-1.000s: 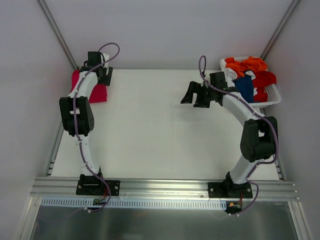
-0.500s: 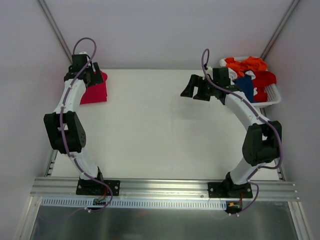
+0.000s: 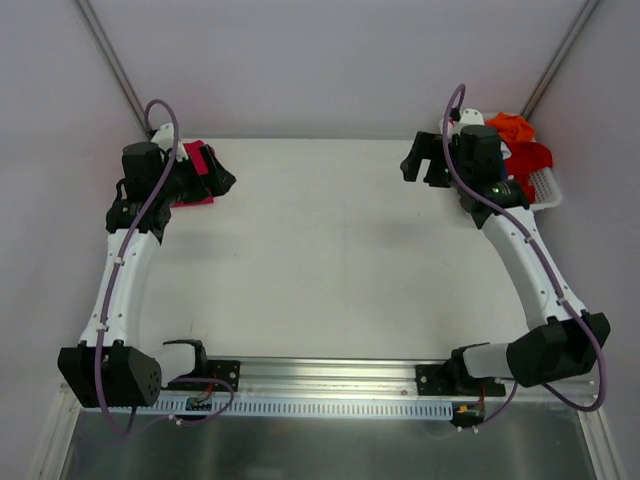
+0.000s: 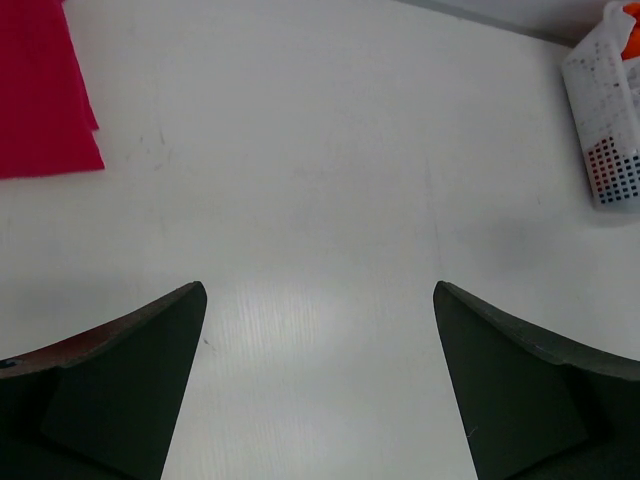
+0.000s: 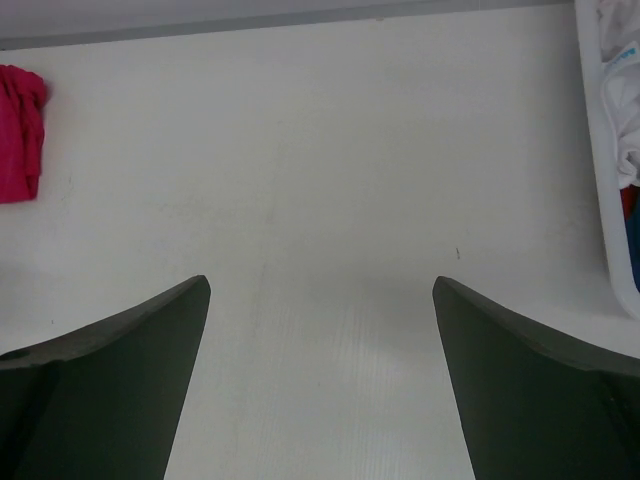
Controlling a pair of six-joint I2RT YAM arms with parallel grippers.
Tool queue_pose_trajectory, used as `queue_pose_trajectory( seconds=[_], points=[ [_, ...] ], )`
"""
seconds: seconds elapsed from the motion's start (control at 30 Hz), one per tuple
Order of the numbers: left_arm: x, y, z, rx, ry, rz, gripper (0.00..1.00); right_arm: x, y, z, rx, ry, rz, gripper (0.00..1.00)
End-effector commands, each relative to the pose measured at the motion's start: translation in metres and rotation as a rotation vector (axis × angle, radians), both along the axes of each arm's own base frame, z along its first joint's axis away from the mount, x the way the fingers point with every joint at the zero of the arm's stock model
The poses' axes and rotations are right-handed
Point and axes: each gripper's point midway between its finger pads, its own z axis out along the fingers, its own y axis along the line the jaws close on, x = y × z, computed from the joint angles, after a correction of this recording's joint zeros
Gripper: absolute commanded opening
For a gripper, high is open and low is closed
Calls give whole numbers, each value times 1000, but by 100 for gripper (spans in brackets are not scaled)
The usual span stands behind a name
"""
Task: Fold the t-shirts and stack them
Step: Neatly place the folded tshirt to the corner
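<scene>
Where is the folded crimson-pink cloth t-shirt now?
The crimson-pink t-shirt lies at the far-left corner of the white table in the top external view, partly hidden by the left gripper.

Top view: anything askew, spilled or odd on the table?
Nothing stands out. The folded crimson-pink shirt lies flat at the far left; the other shirts sit heaped inside the basket, none spilled.

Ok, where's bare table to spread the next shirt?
The table is bare across its middle, between the folded crimson-pink t-shirt far left and the white basket far right. Both far corners are crowded: left gripper by the shirt, right gripper by the basket.
</scene>
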Motion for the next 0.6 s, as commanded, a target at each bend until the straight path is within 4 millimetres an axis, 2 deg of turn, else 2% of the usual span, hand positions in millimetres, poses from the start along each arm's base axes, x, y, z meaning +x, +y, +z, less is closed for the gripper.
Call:
queue_pose_trajectory(
  seconds=[0.0, 0.07, 0.1, 0.13, 0.27, 0.47, 0.5, 0.57],
  points=[
    [-14, -8, -30, -90, 95, -1, 99, -4, -21, 2, -56, -64, -83, 99],
    [-19, -7, -26, -95, 74, 18, 99, -6, -18, 13, -21, -121, -77, 99],
    [-21, -5, -25, -88, 60, 29, 99, -9, -18, 4, -15, -115, -78, 100],
    [-25, -2, -23, -69, 39, 37, 99, -9, -19, 15, 4, -166, -93, 99],
    [-27, 0, -18, -65, 0, 55, 99, -12, -21, 6, 51, -171, -133, 99],
    [-29, -5, -22, -132, 18, 67, 99, -4, -6, -3, 125, -122, -114, 100],
    [-29, -2, -20, -128, 6, 85, 99, -6, 2, -4, 144, -114, -73, 100],
    [-29, -1, -18, -116, -10, 85, 99, -7, 4, -6, 139, -101, -64, 99]
  ],
)
